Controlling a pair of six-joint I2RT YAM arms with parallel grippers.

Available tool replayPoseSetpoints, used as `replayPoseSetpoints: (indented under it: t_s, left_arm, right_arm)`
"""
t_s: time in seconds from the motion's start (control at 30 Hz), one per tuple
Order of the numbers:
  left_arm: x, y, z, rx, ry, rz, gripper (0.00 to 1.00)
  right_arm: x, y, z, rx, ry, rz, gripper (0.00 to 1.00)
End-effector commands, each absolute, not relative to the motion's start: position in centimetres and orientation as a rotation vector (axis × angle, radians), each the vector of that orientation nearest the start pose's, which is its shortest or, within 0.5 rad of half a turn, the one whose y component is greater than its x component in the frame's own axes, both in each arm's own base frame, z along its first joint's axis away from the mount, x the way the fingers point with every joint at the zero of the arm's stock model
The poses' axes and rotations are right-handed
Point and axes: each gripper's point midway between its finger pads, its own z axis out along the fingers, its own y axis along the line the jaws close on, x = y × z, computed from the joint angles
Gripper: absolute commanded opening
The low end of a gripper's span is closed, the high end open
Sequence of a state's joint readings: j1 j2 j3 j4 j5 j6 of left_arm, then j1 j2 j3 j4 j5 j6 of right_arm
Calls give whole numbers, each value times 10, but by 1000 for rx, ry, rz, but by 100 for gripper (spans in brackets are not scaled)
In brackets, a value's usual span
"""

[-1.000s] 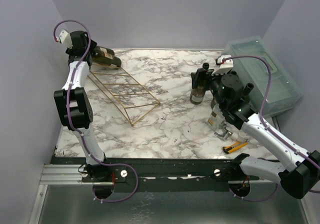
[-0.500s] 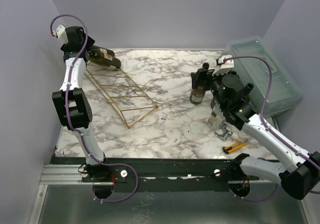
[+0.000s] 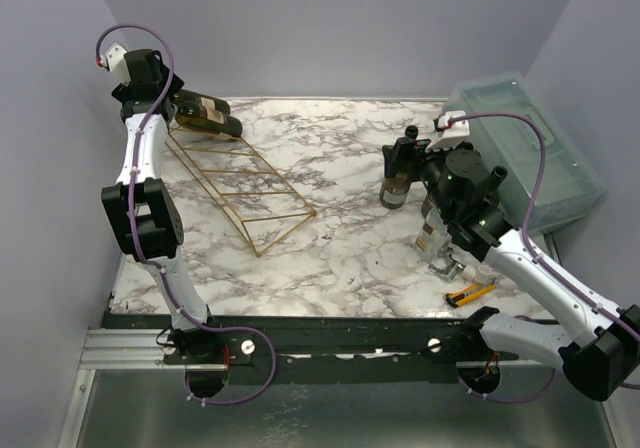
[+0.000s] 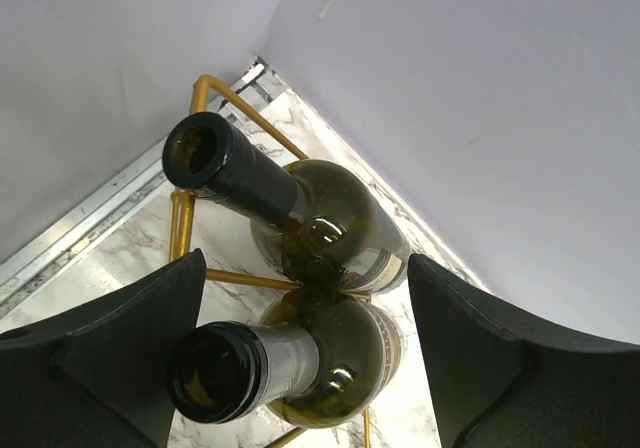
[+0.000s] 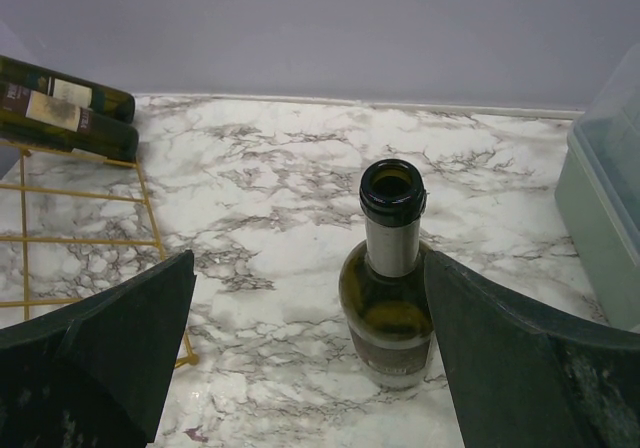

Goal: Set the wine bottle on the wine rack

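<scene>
At the far-left end of the wine rack (image 3: 240,183), two dark green bottles (image 3: 205,116) already lay side by side across the gold wire rungs. Their necks pointed toward the left gripper (image 3: 158,96), whose fingers stood apart on either side of the necks and gripped neither. Well to the right of the rack, a third wine bottle (image 5: 392,298) stood upright on the marble table (image 3: 330,258), not yet racked. The right gripper (image 3: 405,153) hung at its neck with fingers spread wide and clear of the glass. By my reading the task was partly done: this bottle had yet to be grasped, carried over and laid on the rungs nearer than the two. It was olive-green glass, uncorked, with a pale grey sleeve on its neck and a label low on its body.
</scene>
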State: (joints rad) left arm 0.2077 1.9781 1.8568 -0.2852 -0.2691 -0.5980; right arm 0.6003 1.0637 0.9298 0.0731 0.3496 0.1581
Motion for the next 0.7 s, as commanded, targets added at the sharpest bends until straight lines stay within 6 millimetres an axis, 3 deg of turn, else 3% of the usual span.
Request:
replayPoseSetpoints:
  t_s: [0.0, 0.4, 0.53, 0.67]
  left_arm:
    - [547, 158, 292, -911, 1693, 94, 85]
    - [504, 156, 337, -884, 1649, 146, 93]
    - [497, 128, 354, -841, 1651, -27, 94]
    - [492, 87, 368, -759, 1677, -267, 94]
  right_arm:
    - [338, 173, 322, -97, 1612, 332, 100]
    - [329, 177, 339, -104, 1603, 394, 100]
    - [324, 177, 344, -106, 1626, 411, 100]
    - [314, 175, 355, -107, 1633, 434, 100]
